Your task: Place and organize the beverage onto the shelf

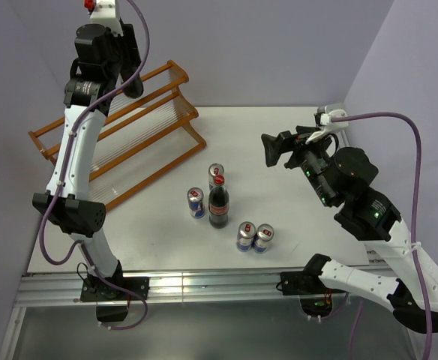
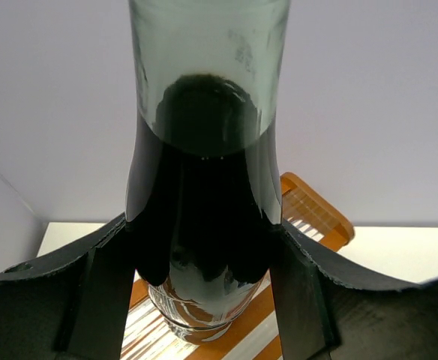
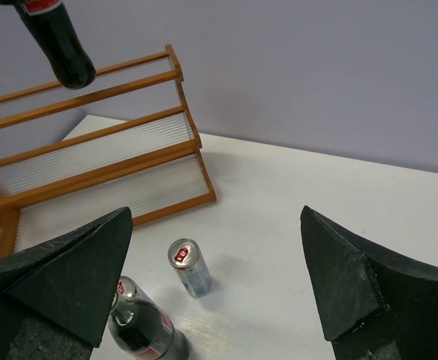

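Okay, left jaws clamp the cola bottle (image 2: 204, 210), tilted over the shelf (image 3: 195, 139) at 10 o'clock. Square it up, lower base-first onto a tier, release slowly. Right jaws wide open, empty.

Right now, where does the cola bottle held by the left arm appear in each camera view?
Top external: cola bottle upper left, only its dark base visible, overlapping the shelf.
Left wrist: cola bottle fills the centre.
Right wrist: cola bottle in the top-left corner.
Shared landmark: the shelf's orange rails.
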You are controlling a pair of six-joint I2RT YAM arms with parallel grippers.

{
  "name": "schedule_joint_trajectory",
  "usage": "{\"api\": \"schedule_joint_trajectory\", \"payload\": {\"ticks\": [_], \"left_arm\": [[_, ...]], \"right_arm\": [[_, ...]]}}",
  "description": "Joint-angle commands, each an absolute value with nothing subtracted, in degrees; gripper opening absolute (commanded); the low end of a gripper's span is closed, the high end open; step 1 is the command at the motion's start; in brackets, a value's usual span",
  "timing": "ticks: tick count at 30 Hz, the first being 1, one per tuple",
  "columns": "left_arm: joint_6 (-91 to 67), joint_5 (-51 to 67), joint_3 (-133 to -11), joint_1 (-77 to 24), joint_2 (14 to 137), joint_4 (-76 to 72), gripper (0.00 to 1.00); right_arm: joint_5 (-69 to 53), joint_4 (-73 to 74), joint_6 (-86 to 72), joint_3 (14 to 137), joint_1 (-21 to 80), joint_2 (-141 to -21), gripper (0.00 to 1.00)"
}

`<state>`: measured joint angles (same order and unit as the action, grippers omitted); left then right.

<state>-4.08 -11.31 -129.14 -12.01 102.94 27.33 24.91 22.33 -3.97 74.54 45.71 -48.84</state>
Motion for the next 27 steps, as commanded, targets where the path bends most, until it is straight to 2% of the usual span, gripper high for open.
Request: {"api": "schedule_joint_trajectory", "payload": {"ticks": [1,13,27], "left_arm": [[-4.22,-9.58,-135.53,-11.60,100.37,10.73,0.00],[-6.59,-6.51,-132.36,-11.60,103.62,8.09,0.00],[-6.77,-6.06,-139.22,-16.26,115.22,7.03,0.00]], "right_arm": [[26.37,22.67,-3.52,74.62,45.35,-47.29,1.00],[24.87,23.55,-2.46,74.62,45.44,-47.02,1.00],[24.34,24.78,-3.34,73.13,45.35,-45.97,1.00]]}}
